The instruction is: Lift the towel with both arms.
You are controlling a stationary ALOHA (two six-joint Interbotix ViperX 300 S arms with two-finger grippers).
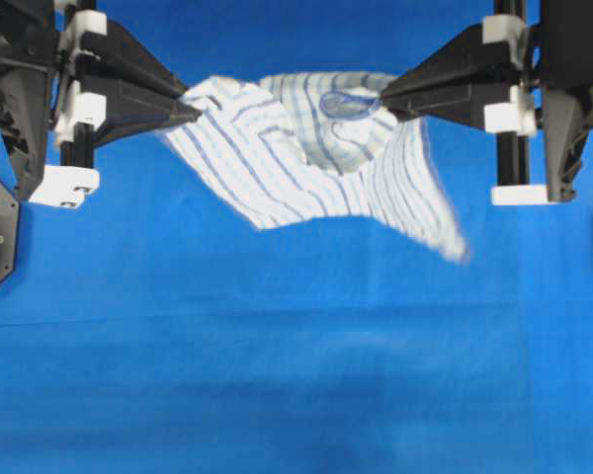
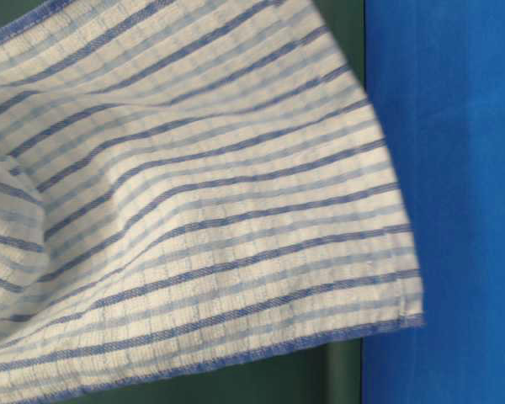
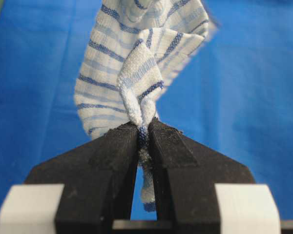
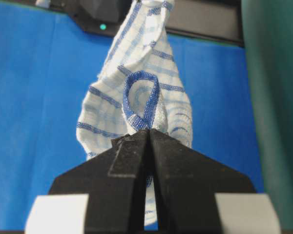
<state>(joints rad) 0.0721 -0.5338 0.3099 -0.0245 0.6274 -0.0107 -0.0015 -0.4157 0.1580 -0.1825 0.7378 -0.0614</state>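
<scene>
Left claw (image 3: 143, 127) is clamped tight on a bunched corner of the towel (image 1: 306, 158), fabric pinched right between the black tips with a little tail poking out below. Right claw (image 4: 149, 134) is pinched shut too, biting the cloth just under its blue hanging loop (image 4: 141, 100). Both grips look solid.

Seen from overhead, the towel hangs between the two claws like a hammock, up off the blue table cloth (image 1: 296, 375), with a loose corner trailing down toward the right — whether that corner touches the cloth below I cannot tell. From table level the towel fills the view, its lower hem hanging free.

To do this lift well, I'd say both arms need to rise together at the same pace, level with each other. Pull them apart too hard and the thin weave could slip from the tips; let them drift together and the middle sags back down. The right grip sits close to the loop, so a gentle, even rise seems safest.

As for the towel itself — white, thin blue and paler stripes, a darker blue hem, soft and crumpled, folding over itself near the right claw.
</scene>
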